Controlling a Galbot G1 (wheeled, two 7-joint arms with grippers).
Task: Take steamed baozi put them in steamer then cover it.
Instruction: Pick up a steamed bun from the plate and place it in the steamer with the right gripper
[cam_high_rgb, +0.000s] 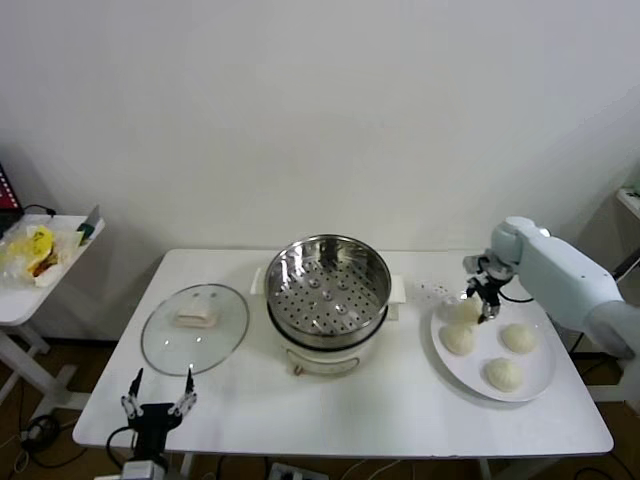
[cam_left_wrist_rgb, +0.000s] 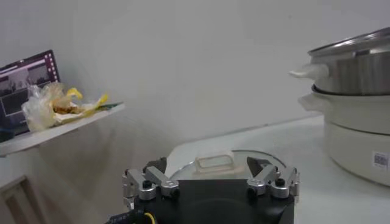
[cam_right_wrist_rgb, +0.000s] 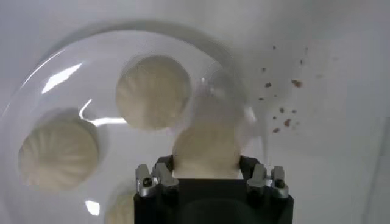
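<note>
White table (cam_high_rgb: 330, 410), pale wall (cam_high_rgb: 320, 110)

The right gripper (cam_right_wrist_rgb: 207, 159) is clamping one bun (cam_right_wrist_rgb: 206, 146) between its fingers (cam_right_wrist_rgb: 159, 173) on the white plate (cam_right_wrist_rgb: 36, 103). Another bun (cam_right_wrist_rgb: 153, 91) is sitting just beside the held one at about eleven o'clock, a third (cam_right_wrist_rgb: 58, 152) is lying at nine o'clock, and a fourth (cam_right_wrist_rgb: 122, 210) is peeking out at seven o'clock. Brown crumbs (cam_right_wrist_rgb: 283, 109) are speckling the table (cam_right_wrist_rgb: 341, 122) at two o'clock.
</note>
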